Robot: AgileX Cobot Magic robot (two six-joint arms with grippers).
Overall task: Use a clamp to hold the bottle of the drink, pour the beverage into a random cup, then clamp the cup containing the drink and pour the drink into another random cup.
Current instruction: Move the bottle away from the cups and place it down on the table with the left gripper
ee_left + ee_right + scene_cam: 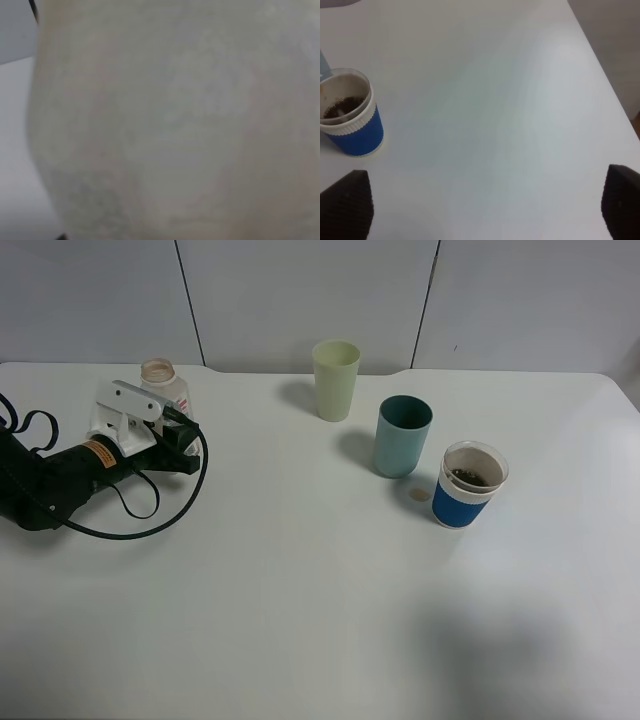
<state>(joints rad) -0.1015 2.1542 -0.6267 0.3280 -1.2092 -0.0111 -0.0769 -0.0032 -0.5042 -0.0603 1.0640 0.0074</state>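
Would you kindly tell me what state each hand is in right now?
Left hand: closed, by the bottle; whether it grips it cannot be told.
Right hand: open, holding nothing.

White table — small tan disc on it

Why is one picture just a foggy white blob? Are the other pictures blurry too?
Left wrist view: something pale, likely the bottle, sits too close to the lens, so everything is blurred. Exterior high view: sharp and softly lit, with faint shadows beside the green cup and the teal cup. Right wrist view: the blue cup is clear; the tips of the claw look fuzzy.
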